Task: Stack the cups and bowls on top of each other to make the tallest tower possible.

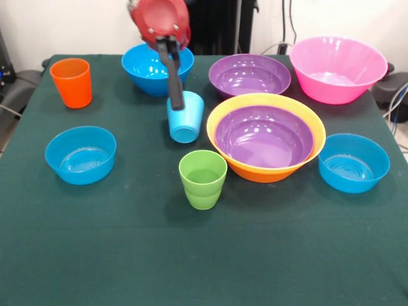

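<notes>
In front of the tilted light blue cup: pincer.

This looks like a robotics lab: a table under a dark green cloth stands against a plain white wall, with black equipment just behind the claw, loose cables hanging to its right, and more cables further right at the table's edge
</notes>
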